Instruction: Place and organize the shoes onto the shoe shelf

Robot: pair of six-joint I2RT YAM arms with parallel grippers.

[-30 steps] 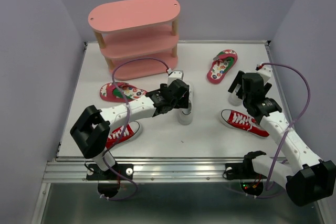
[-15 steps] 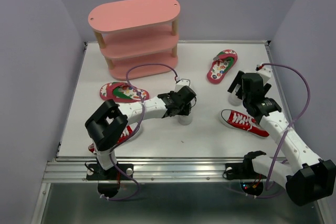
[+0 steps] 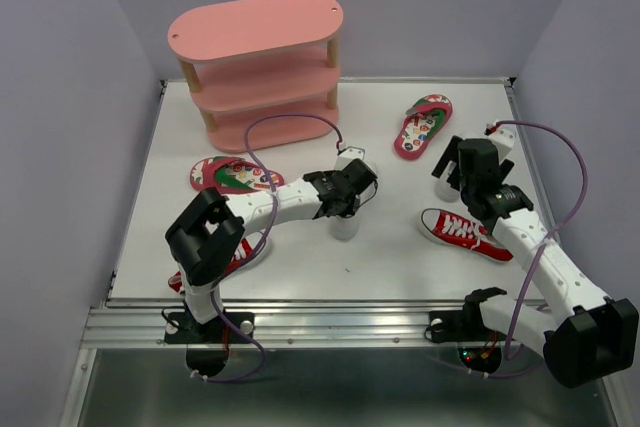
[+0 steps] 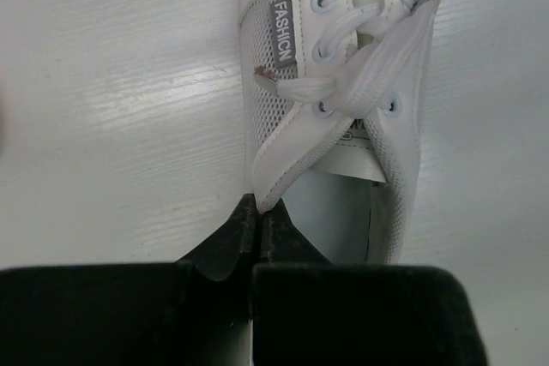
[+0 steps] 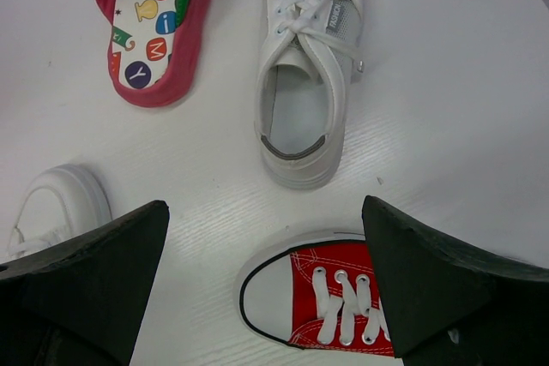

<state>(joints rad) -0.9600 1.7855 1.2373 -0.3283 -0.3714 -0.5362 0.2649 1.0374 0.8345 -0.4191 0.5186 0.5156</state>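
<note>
My left gripper point(image 4: 256, 231) is pinched almost closed on the thin side wall of a white sneaker point(image 4: 343, 83), right at the collar beside the heel opening. The shoe's long axis runs straight away from my fingers, with the toe farthest from me. It sits near the middle of the table point(image 3: 330, 259). The shoe shelf point(image 3: 255, 29) stands at the far left corner, well apart, back and to the left of this hand, and my left arm is the nearer one to it. My right gripper point(image 5: 264, 205) hangs wide open and empty above the other white sneaker point(image 5: 304, 83). Since a second ago my left elbow has swung inward and the wrist has settled onto the shoe, which has barely shifted. My right arm is much as it was.
</note>
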